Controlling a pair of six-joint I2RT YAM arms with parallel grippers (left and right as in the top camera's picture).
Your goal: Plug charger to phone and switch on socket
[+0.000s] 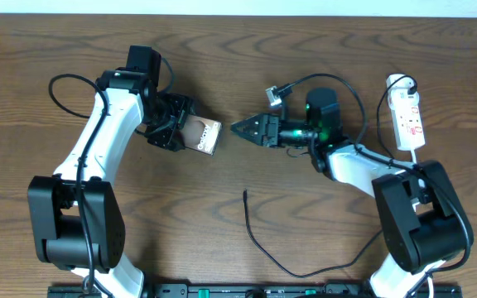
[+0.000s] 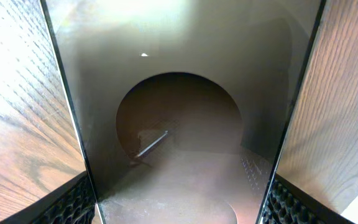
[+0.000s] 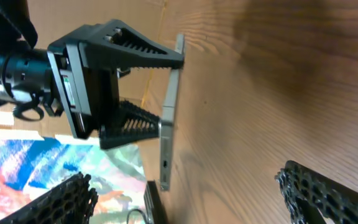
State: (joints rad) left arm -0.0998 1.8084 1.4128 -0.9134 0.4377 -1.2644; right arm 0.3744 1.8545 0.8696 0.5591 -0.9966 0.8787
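1. And the left gripper [image 1: 185, 131] had the phone [image 1: 205, 136], its fingers [image 3: 135, 50] pinching in from either side!
2. From the left wrist, the phone's dark face and darker oval patch [image 2: 179, 118] filled the space between those fingers. It was held clear of the table [image 1: 321, 207].
3. Facing it was the right gripper [image 1: 240, 128], jaws spread wide with nothing between them. It was pointed at the phone's free end and sat just short of it.
4. The charger [image 1: 247, 211] lay loose on the wood. Its connector tip [image 1: 245, 194] sat on the robot's side of the gap between the grippers, touched by neither, and the cable curled off towards the right arm's base.
5. Out beyond the right arm, the socket [image 1: 408, 120] lay well apart from the phone, with its white cord [image 1: 397, 80] at the near end.
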